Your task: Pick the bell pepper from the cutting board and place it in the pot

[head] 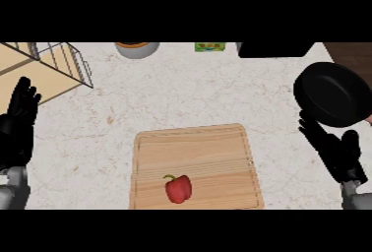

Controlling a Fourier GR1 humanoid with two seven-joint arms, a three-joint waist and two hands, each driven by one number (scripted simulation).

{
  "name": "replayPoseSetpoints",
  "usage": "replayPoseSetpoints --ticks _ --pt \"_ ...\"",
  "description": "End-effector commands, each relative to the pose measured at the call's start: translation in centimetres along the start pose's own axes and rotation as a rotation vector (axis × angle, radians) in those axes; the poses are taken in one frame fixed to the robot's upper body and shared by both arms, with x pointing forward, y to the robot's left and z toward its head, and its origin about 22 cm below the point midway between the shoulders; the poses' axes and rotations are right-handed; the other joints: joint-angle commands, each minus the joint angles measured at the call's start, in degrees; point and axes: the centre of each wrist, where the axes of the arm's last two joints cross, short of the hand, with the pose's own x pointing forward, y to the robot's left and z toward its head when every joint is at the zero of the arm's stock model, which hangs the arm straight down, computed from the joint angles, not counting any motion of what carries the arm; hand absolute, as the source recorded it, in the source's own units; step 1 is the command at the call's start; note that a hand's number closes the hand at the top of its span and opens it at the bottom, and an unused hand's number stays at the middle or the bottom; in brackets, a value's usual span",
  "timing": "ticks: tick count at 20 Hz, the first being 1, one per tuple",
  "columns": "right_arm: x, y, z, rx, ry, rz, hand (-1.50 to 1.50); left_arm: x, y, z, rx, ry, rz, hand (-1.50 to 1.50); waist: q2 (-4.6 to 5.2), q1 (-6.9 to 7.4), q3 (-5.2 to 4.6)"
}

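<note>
One red bell pepper [178, 189] is seen lying on the near part of the single wooden cutting board [196, 147], left of its middle and held by nothing. Its long axis is set roughly from near to far, and its green stem is turned toward the far left.

One black pot [334, 96] is placed on the counter [181, 88] at the right, well apart from the pepper.

Two hands are shown. The left hand [16, 133] is rested at the left edge, fingers straight and up, nothing grasped. The right hand [330, 150] is held just below the pot, fingers straight, nothing grasped; contact with the pot cannot be told.

One wire rack [65, 61], one grey bowl [137, 49] and one green packet [209, 47] are set along the far edge.
</note>
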Motion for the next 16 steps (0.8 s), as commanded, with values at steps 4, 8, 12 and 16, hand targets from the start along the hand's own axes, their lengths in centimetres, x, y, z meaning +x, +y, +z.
replayPoseSetpoints --ticks 4,8,12,16 --pt "12.4 8.0 -2.4 0.603 -0.496 0.087 1.50 2.9 -3.6 -0.6 -0.155 -0.138 0.120 0.00 0.44 6.51 0.97" --pt "21.4 6.8 -1.1 0.531 -0.844 0.586 1.50 2.9 -6.2 0.2 -0.251 -0.123 0.213 0.00 -0.03 6.43 0.58" --pt "21.1 9.4 -2.1 0.786 -1.017 0.613 -1.50 2.8 -7.2 0.4 -0.258 -0.141 0.257 0.00 1.46 5.08 1.16" --pt "22.0 9.7 -2.5 0.875 -1.135 0.671 -1.50 0.9 -7.2 -0.1 -0.261 -0.129 0.250 0.00 1.32 4.68 1.14"
